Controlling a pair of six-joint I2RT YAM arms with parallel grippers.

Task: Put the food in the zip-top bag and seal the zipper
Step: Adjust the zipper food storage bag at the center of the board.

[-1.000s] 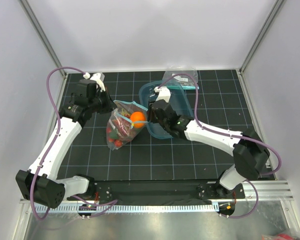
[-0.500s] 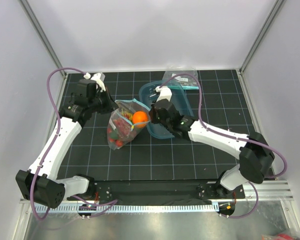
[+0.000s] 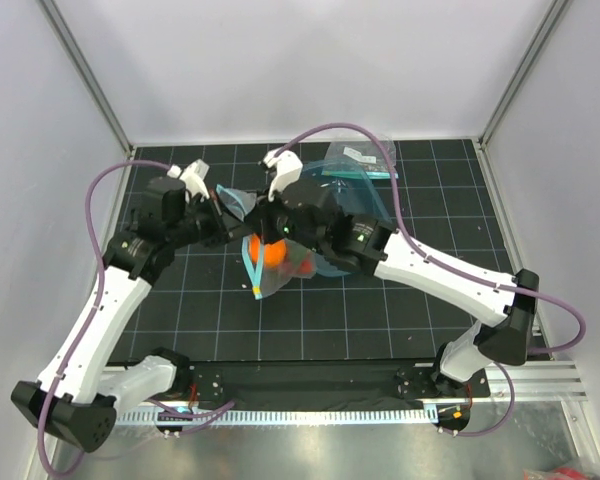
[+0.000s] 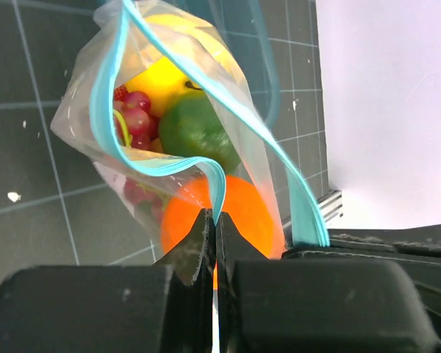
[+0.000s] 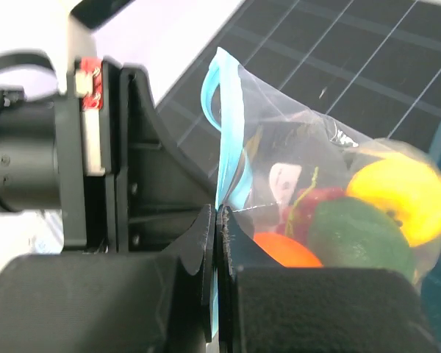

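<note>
The clear zip-top bag [image 3: 270, 275] hangs between both grippers above the mat, its teal zipper [image 4: 110, 95] parted in the middle. Inside I see the orange [image 4: 235, 217], green lime [image 4: 195, 132], yellow lemon [image 4: 162, 77], purple grapes [image 4: 136, 125] and a strawberry [image 4: 120, 93]. My left gripper [image 4: 214, 220] is shut on one side of the zipper strip. My right gripper [image 5: 217, 220] is shut on the other end of the zipper [image 5: 228, 140], close beside the left gripper. The orange [image 5: 287, 250], lime [image 5: 360, 235] and lemon [image 5: 397, 191] show through the bag in the right wrist view.
A teal translucent tub [image 3: 365, 200] lies behind the right arm. A smaller clear bag [image 3: 355, 155] lies at the back of the mat. White walls close the left, back and right.
Both grippers have come together and lifted the bag off the mat. The right gripper moved left and now pinches the zipper. The orange now hangs inside the raised bag.
</note>
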